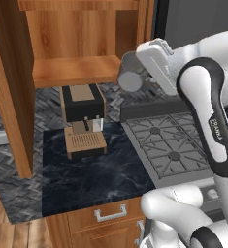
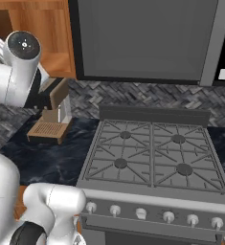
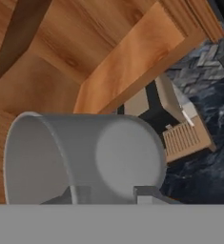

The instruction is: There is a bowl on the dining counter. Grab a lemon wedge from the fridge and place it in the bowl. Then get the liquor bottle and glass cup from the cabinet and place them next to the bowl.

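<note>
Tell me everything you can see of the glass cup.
The glass cup is a plain grey, translucent, straight-sided tumbler without a handle. It lies tipped on its side in the gripper, whose fingers clamp its wall, open mouth to one side and round base facing the left base camera. It hangs in the air just outside the open wooden cabinet, above the counter.

Even, soft light fills the rendered kitchen, with no glare or hard highlights. No clear shadow lies under the cabinet (image 1: 76, 70) on the dark marble worktop (image 1: 93, 177). Close to the hand camera, the glass cup (image 3: 85, 157) looks soft-edged and coarse.
</note>
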You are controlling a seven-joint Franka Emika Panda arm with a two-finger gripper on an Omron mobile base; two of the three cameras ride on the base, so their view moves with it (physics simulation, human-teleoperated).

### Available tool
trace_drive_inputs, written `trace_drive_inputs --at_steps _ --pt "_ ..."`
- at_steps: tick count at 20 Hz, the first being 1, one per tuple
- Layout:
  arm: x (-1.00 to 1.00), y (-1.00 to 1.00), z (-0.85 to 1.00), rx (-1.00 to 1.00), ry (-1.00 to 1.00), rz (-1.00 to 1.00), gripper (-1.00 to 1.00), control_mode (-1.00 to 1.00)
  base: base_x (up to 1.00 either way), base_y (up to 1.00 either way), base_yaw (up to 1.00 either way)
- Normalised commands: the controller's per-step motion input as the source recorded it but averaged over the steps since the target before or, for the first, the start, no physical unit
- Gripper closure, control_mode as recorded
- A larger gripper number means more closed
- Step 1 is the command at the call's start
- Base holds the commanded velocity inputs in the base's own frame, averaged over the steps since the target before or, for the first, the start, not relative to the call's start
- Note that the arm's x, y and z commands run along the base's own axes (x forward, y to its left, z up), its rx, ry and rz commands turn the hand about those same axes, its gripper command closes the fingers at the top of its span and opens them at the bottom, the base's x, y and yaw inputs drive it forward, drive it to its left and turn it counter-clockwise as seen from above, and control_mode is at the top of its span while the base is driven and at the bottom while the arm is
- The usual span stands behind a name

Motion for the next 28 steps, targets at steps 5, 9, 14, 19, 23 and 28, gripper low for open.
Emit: trace_drive_inputs --at_steps 5,9,14,19,23,28 --pt "-1.0 -0.12 0.0 -0.12 0.2 0.11 1.0 -1.0 0.0 0.0 0.0" --pt "-1.0 0.0 -0.01 -0.15 0.32 0.11 1.0 -1.0 0.0 0.0 0.0" --pt "-0.98 0.0 -0.22 -0.23 0.31 0.11 1.0 -1.0 0.0 0.0 0.0" --pt "-0.43 0.0 -0.41 -0.23 0.23 0.09 1.0 -1.0 0.0 0.0 0.0" --pt "-0.04 0.0 -0.37 -0.11 0.11 0.04 1.0 -1.0 0.0 0.0 0.0" --pt "0.0 0.0 -0.12 -0.01 0.01 0.0 1.0 -1.0 0.0 0.0 0.0"
